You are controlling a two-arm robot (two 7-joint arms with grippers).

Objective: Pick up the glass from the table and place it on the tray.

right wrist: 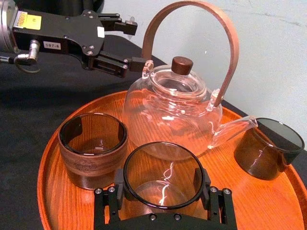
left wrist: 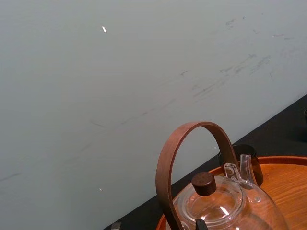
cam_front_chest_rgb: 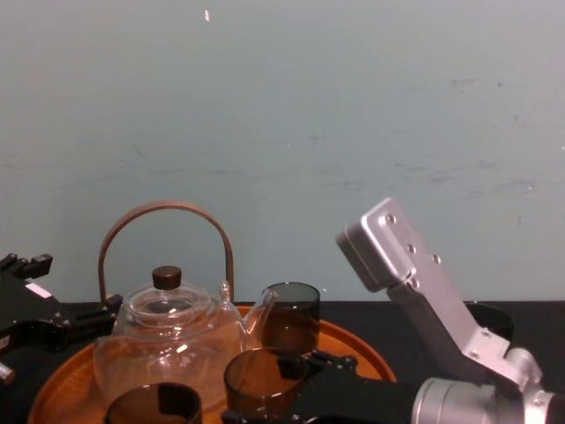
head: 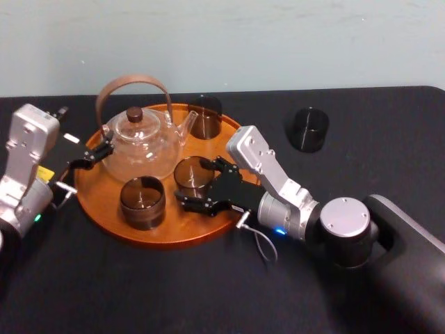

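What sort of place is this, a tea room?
Likely a robot test bench: flat matte black table, bare pale wall, the right hand gripping a smoky glass cup over the round orange-brown wooden tray, the left hand beside the clear glass teapot.

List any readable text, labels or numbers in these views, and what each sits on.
"107-6" (best reading, small print): white label on the body of the left gripper, which is open beside the teapot.
Yellow sticker farther back on the same arm: print too small to read.
No text on the right gripper, which is shut on a glass over the tray, or on the teapot.
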